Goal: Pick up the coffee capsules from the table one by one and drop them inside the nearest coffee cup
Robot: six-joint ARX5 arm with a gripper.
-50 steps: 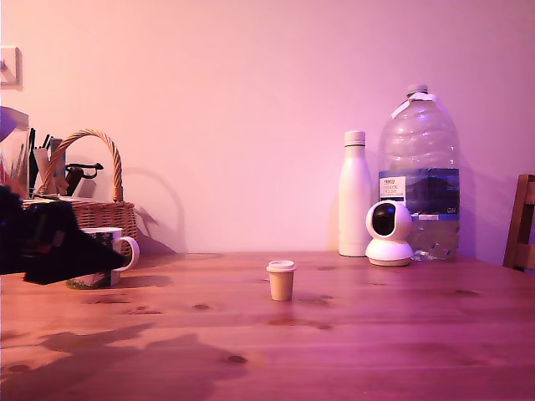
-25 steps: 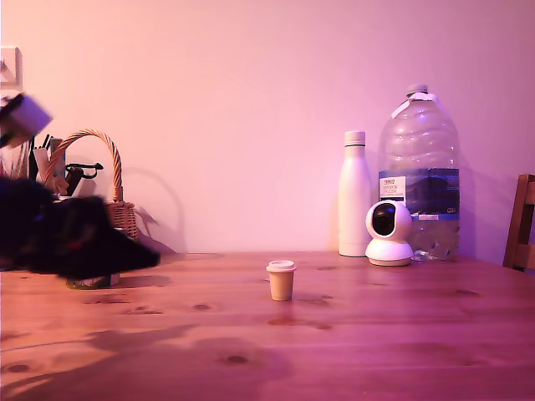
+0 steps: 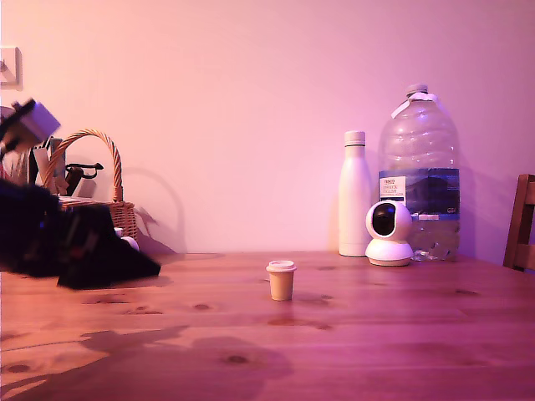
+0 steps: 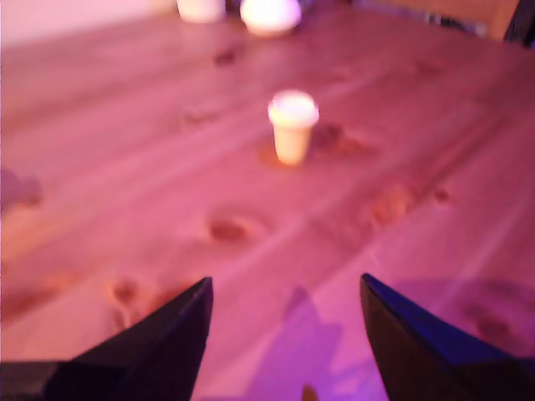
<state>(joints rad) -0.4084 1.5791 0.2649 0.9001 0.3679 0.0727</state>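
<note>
A tan coffee capsule [image 3: 281,280] with a pale flat rim stands upright on the wooden table [image 3: 376,334], mid-table in the exterior view. The wrist view shows the same capsule [image 4: 292,126] ahead of the fingers, well apart from them. My gripper [image 3: 138,266] is a dark shape at the exterior view's left, low over the table, pointing toward the capsule. Its two dark fingers [image 4: 167,334] stand wide apart with nothing between them, so the gripper [image 4: 284,288] is open. The coffee cup is almost wholly hidden behind the arm; only a bit of its white handle [image 3: 129,242] shows.
A wicker basket [image 3: 100,200] with utensils stands at the back left of the exterior view. At the back right are a white bottle [image 3: 354,194], a large water jug [image 3: 418,167] and a small white camera [image 3: 389,234]. A wooden chair [image 3: 522,221] is at the right edge.
The arm has swung from in front of the cup toward the exterior view's right, its tip now nearer the capsule. The capsule has not moved.
</note>
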